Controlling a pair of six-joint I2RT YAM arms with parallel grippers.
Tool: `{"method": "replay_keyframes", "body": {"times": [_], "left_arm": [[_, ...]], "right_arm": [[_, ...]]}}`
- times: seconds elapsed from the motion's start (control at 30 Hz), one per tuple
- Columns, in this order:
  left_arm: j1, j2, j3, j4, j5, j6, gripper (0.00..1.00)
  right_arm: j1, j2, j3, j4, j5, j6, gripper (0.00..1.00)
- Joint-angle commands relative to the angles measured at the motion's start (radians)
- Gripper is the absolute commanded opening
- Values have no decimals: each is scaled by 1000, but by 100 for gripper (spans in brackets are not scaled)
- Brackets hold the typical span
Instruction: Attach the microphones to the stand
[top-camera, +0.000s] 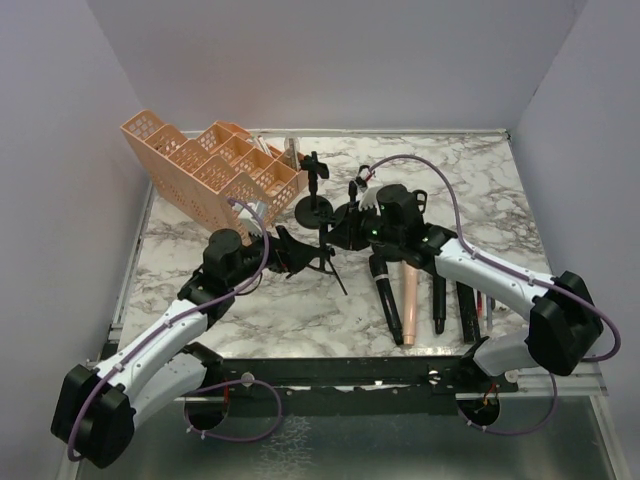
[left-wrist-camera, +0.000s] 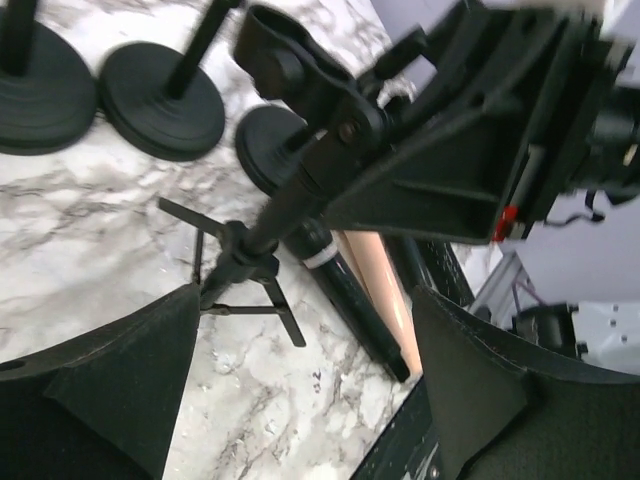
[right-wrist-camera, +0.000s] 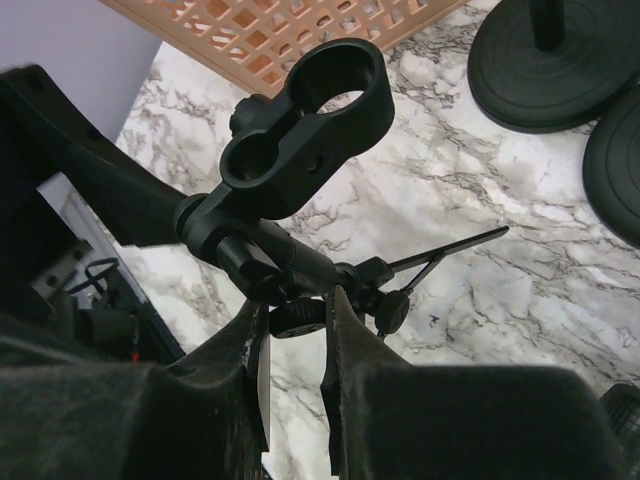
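Note:
A small black tripod stand (top-camera: 322, 255) with a double clip head (right-wrist-camera: 300, 125) is held tilted above the marble table. My right gripper (right-wrist-camera: 297, 330) is shut on its stem at the knob (right-wrist-camera: 297, 318); it also shows in the top view (top-camera: 342, 238). My left gripper (left-wrist-camera: 305, 320) is wide open and empty just left of the stand (left-wrist-camera: 240, 260), fingers on either side, not touching; it shows in the top view (top-camera: 292, 250). A black microphone (top-camera: 386, 292) and a pink microphone (top-camera: 410, 298) lie on the table near the right arm; both show in the left wrist view, black (left-wrist-camera: 350, 300) and pink (left-wrist-camera: 378, 285).
Round-based black stands (top-camera: 315, 210) (top-camera: 352, 225) stand behind the tripod, two showing in the right wrist view (right-wrist-camera: 560, 70). An orange lattice basket (top-camera: 215, 170) sits at the back left. More black microphones (top-camera: 439, 300) (top-camera: 467, 310) and pens (top-camera: 489, 305) lie at the right front.

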Motion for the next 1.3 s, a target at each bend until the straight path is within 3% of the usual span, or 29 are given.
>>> {"method": "replay_keyframes", "body": {"times": [0.0,0.13,0.33,0.47,0.6,1.0,1.07,1.13,1.2,1.27], "left_arm": [[-77,22,-6,47,-58,83,85],[-98,26,-14,54,-55,108,79],[-102,45,-1,85,22,128,78],[-105,29,-14,108,-3,132,74],[-107,8,-23,144,11,139,60],[-172,-7,-56,233,128,154,49],[-181,-9,-57,233,129,163,39],[-184,-16,-54,233,131,181,16],[-184,-32,-57,233,117,185,2],[-184,-49,-59,233,97,185,0]], "right_arm": [[2,-58,73,-56,-54,84,2],[2,-78,101,-92,-109,98,2],[2,-77,174,-192,-224,103,2],[2,-68,220,-260,-243,98,2],[2,-55,248,-300,-278,99,2],[2,-19,251,-217,-369,174,1],[2,-16,258,-221,-372,172,1],[2,-16,253,-217,-371,169,1],[2,-17,238,-194,-386,170,1],[2,-22,218,-152,-404,174,4]]}}
